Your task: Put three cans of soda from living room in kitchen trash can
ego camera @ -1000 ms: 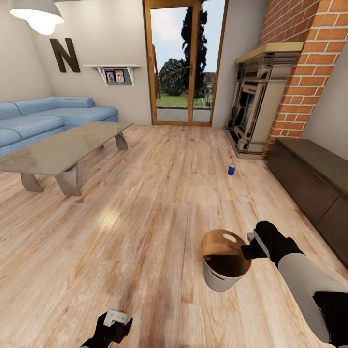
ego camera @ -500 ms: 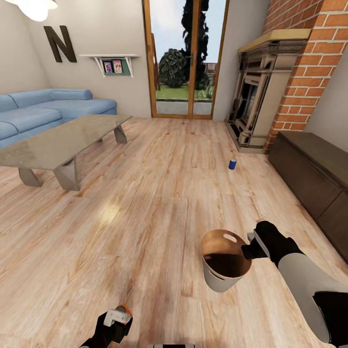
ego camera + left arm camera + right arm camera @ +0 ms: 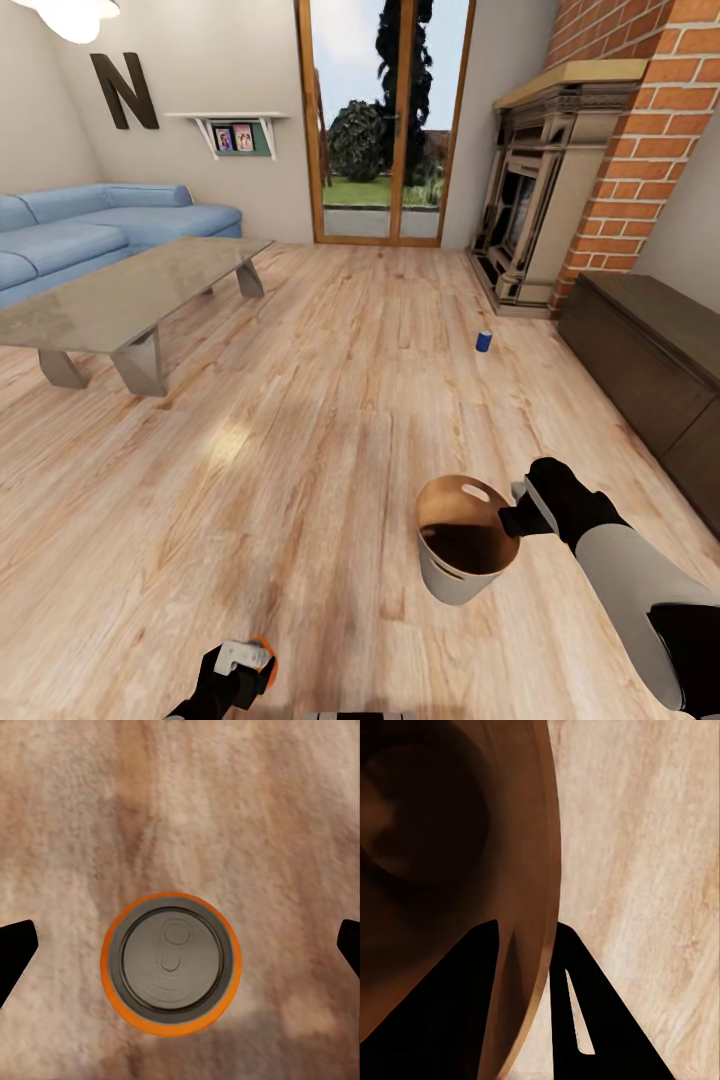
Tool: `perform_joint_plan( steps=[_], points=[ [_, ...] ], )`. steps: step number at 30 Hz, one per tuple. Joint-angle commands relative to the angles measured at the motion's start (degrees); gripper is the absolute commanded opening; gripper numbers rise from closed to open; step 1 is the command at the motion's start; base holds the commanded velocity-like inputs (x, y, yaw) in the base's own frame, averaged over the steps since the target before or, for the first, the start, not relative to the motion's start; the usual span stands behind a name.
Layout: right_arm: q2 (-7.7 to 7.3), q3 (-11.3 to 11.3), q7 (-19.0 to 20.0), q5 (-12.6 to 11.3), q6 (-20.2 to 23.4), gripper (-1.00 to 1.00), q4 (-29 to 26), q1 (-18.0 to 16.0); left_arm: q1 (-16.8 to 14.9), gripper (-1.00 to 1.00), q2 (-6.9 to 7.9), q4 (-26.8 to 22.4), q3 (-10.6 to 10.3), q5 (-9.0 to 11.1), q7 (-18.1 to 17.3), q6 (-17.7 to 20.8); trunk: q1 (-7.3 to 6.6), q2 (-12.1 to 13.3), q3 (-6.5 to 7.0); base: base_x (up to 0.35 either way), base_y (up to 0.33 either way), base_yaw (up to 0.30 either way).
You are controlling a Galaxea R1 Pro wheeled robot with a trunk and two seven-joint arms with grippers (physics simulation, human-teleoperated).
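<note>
1. Right gripper point(image 3: 520, 515): jaws clenched on the rim of the trash can point(image 3: 465, 540). In the right wrist view one finger point(image 3: 577, 1020) lies outside the wall point(image 3: 540, 870), the other inside.
2. Trash can: carried above the wood floor point(image 3: 330, 430), long axis tilted, mouth facing up and toward the camera; brown interior visible, handle slot on the far rim.
3. Left gripper point(image 3: 240, 668): low at the frame edge, an orange can point(image 3: 171, 963) between its open fingers. Left wrist view: silver top end-on, long axis running along the fingers, dark fingertips point(image 3: 15, 949) wide at either side. The jaws do not press it.
4. Blue can point(image 3: 484, 341): upright on the floor, near the fireplace point(image 3: 530, 210) and the dark cabinet point(image 3: 650, 370).
5. Grey coffee table point(image 3: 120, 300) and blue sofa point(image 3: 90, 235) at far left.
</note>
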Motion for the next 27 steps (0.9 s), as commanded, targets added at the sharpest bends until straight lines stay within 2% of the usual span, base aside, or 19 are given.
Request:
perform_joint_plan(
  steps=[1,16,24,27],
  points=[
    [0.00,-0.05,0.07,-0.40,0.03,-1.00,-0.01,-0.02,0.00,1.00,0.00,0.00,0.00,0.00,0.02,-0.01,0.00,0.00,0.00,0.025,0.026,0.000],
    [0.00,-0.01,0.07,-0.40,0.03,-1.00,-0.01,-0.02,0.00,1.00,-0.01,0.00,-0.02,0.00,0.20,0.02,0.00,0.00,0.00,0.005,0.005,0.000],
    [0.02,0.07,0.07,-0.40,0.03,-1.00,-0.08,0.06,0.00,1.00,-0.01,0.00,0.06,0.00,0.36,0.04,0.20,-0.11,-1.77,0.000,0.000,0.000],
    [0.07,0.08,0.07,-0.40,0.03,-1.00,-0.04,0.06,0.00,1.00,-0.01,0.00,0.03,0.00,0.32,0.03,0.20,-0.11,-1.77,0.000,0.000,0.000]
  ],
)
